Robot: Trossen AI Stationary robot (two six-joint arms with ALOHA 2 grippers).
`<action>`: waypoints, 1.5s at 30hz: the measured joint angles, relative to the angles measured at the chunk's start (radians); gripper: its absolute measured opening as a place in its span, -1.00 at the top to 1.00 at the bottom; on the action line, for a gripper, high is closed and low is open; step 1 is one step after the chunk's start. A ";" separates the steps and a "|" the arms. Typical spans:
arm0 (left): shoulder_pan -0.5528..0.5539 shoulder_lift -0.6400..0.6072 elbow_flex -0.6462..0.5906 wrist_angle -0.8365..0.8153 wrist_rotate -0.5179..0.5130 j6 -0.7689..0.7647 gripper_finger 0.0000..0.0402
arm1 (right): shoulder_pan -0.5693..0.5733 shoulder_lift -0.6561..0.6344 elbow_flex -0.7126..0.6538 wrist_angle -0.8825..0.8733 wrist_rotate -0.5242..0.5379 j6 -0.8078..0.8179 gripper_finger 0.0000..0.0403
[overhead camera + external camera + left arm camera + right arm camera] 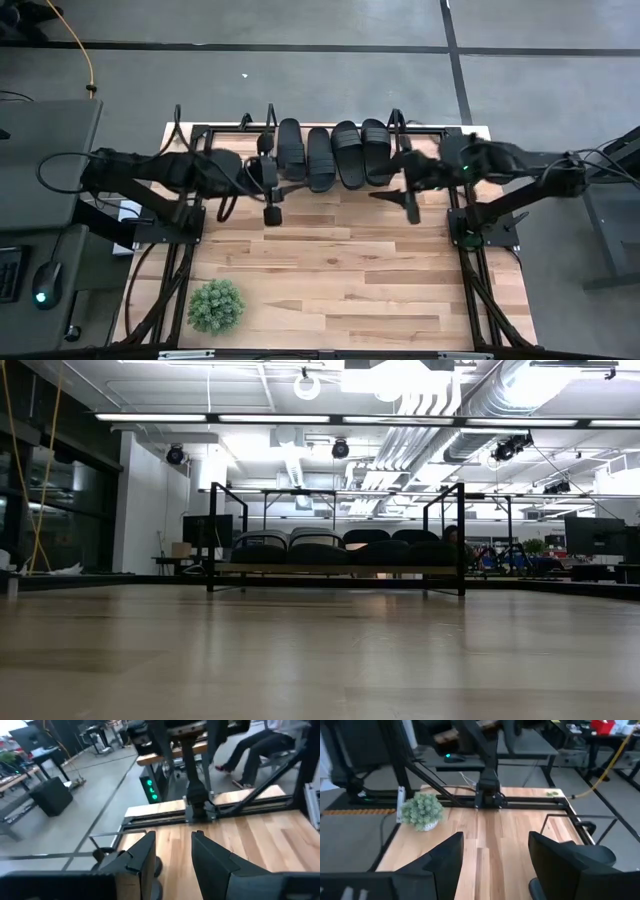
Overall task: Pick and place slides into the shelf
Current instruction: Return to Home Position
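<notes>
Slides (pixel 320 160), four of them and all black, lie side by side on the shelf (pixel 228 138), filling the middle of its light board between the two black wire end frames. Each lies crosswise to the shelf's length, strap up, and neighbours touch or nearly touch. The one nearest the shelf's left end sits a little farther back than the other three. In the low view they show as a row of dark humps along the board.

The shelf stands along the far edge of the tabletop (pixel 350 270).

The left hand (pixel 173 836) hovers just in front of the shelf, towards its left end, with its arm lying over that end of the rack. Its two dark fingers (pixel 145 855) stand apart with bare wood showing in the gap, and they grip nothing.

The right hand (pixel 496 837) hovers just in front of the shelf's right end, its arm crossing above that end. Its fingers are spread wider than the left's and are likewise empty.

A small green plant (pixel 216 305) sits well in front of the shelf's left end, near the tabletop's opposite edge.
</notes>
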 joint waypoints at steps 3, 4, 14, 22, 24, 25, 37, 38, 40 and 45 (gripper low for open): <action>0.037 -0.010 -0.001 -0.019 0.026 0.013 0.45 | -0.014 -0.045 0.000 -0.021 -0.044 -0.006 -0.06; 0.051 -0.012 0.000 -0.014 0.034 0.013 0.45 | -0.015 -0.060 0.000 -0.036 -0.047 -0.005 -0.06; 0.158 -0.019 0.000 -0.068 0.113 0.008 0.45 | -0.016 -0.212 0.000 -0.109 -0.048 -0.012 -0.06; 0.172 -0.058 0.000 -0.087 0.134 0.013 0.45 | -0.016 -0.307 -0.002 -0.176 -0.041 -0.016 -0.06; 0.171 -0.084 0.000 -0.103 0.144 0.013 0.45 | -0.016 -0.343 -0.039 -0.150 -0.041 -0.014 -0.06; 0.171 -0.100 -0.007 -0.104 0.155 0.011 0.45 | -0.016 -0.368 -0.073 -0.130 -0.040 -0.017 -0.06; 0.171 -0.355 -0.341 0.155 0.190 -0.015 0.45 | -0.016 -0.739 -0.566 0.360 -0.015 -0.045 -0.06; 0.171 -0.376 -0.373 0.171 0.190 -0.019 0.45 | -0.016 -0.762 -0.597 0.387 -0.015 -0.044 -0.06; 0.170 -0.417 -0.437 0.232 0.190 -0.028 0.45 | -0.015 -0.805 -0.660 0.429 -0.015 -0.044 -0.06; 0.169 -0.513 -0.608 0.363 0.190 -0.069 0.45 | -0.015 -0.897 -0.835 0.562 -0.015 -0.032 -0.06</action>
